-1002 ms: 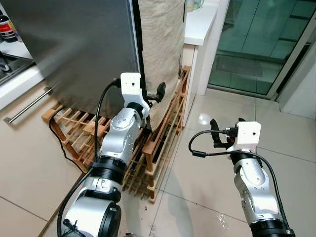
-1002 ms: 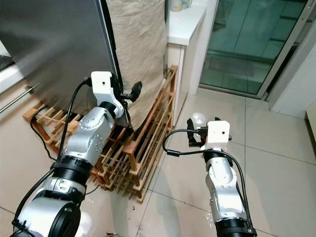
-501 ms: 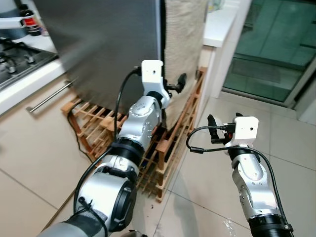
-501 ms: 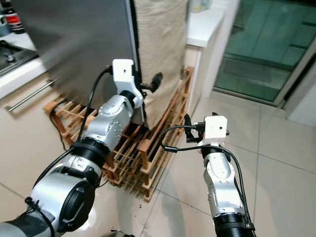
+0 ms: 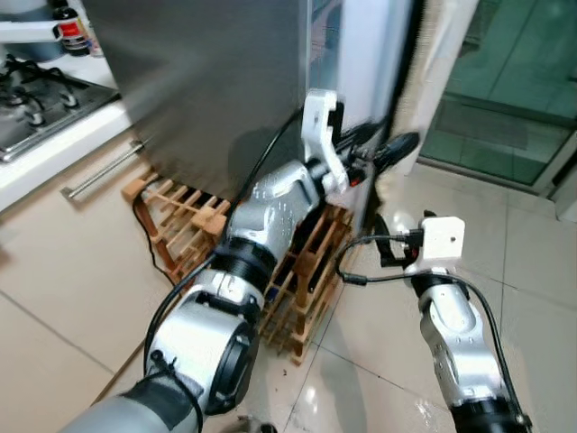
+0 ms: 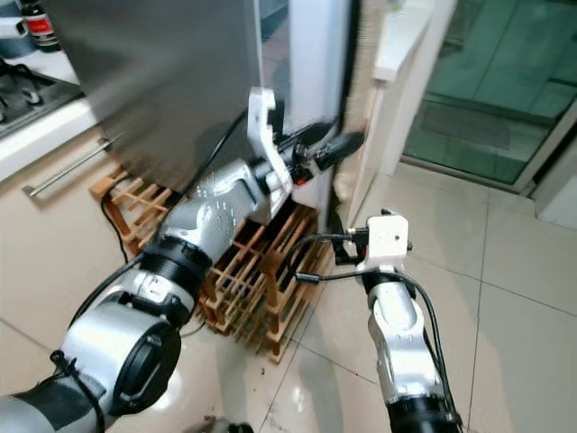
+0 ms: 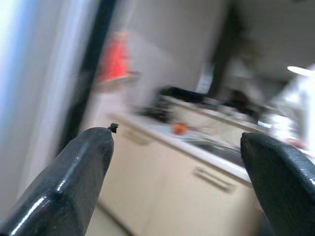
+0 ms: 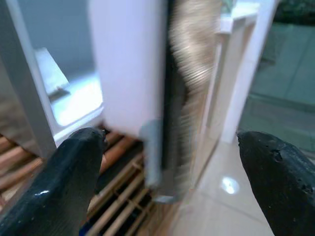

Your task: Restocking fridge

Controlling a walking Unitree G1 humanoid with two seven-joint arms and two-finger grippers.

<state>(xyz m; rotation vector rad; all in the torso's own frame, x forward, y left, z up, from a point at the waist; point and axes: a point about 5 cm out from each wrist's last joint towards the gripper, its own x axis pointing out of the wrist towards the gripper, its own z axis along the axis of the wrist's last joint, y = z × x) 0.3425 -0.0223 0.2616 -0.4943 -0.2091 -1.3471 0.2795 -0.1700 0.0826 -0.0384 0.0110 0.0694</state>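
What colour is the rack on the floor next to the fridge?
Light brown wood; the rack shows best in the left eye view.

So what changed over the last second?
The fridge door has swung open, its white inner edge now showing, with the left claw reaching further out at that edge. The right claw stays low in front, open and empty. The wooden rack has not moved.

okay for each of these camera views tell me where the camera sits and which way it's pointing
Left eye and right eye views: on the head, looking forward and down at the fridge door, both silver arms, left claw, right claw.
Left wrist view: on the left wrist, along its black fingers, toward a blurred kitchen counter.
Right wrist view: along its fingers, toward the door's white edge and wooden rack.
Shared: fridge door, rack.
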